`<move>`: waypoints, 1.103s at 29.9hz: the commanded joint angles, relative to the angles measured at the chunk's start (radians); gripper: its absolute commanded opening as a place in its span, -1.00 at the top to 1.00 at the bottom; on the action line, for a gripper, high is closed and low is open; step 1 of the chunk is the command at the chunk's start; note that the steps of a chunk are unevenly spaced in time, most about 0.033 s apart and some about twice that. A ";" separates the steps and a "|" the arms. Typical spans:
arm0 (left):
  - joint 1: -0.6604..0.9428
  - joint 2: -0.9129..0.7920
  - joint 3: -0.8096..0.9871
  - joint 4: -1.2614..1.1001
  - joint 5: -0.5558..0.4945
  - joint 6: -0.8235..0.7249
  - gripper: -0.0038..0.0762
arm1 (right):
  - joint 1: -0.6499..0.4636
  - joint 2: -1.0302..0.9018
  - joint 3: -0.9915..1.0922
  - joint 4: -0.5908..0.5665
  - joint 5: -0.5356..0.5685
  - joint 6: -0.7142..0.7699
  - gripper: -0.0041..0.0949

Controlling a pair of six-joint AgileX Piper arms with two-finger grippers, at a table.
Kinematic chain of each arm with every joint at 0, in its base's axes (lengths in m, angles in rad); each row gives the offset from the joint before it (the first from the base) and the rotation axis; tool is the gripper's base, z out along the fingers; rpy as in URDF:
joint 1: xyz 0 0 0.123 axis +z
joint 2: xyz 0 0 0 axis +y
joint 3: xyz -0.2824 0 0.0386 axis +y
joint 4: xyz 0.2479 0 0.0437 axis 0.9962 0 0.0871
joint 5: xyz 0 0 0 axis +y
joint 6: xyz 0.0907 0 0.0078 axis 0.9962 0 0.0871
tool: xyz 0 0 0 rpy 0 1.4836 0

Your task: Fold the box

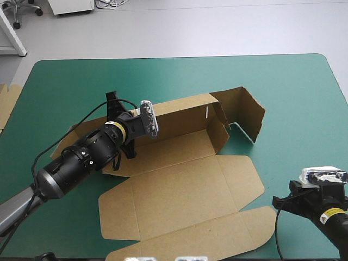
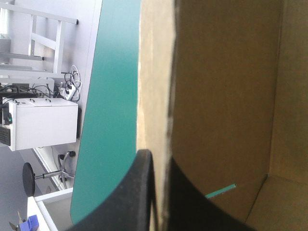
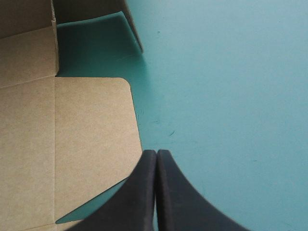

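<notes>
The brown box (image 1: 179,190) lies in the middle of the teal-green cover, its far wall (image 1: 185,114) raised and its wide lid flat toward the front. A side panel (image 1: 244,109) stands bent at the far right end. My left gripper (image 1: 135,123) is at the far wall's left end. In the left wrist view the left gripper (image 2: 156,156) is shut on the wall's edge (image 2: 154,72), one finger on each face. My right gripper (image 1: 281,202) hangs above the table at the front right. Its tips (image 3: 157,154) are shut with nothing held, just off the lid's rounded flap (image 3: 72,134).
An edge of more brown board (image 1: 7,100) shows at the table's left edge. Bare teal-green cover (image 1: 304,109) stretches to the right of the box and along the far side of the table.
</notes>
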 commanded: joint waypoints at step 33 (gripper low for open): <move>-0.106 -0.015 0.207 0.555 -0.042 -0.589 0.93 | -0.001 0.338 -0.200 0.243 -0.219 -0.164 0.96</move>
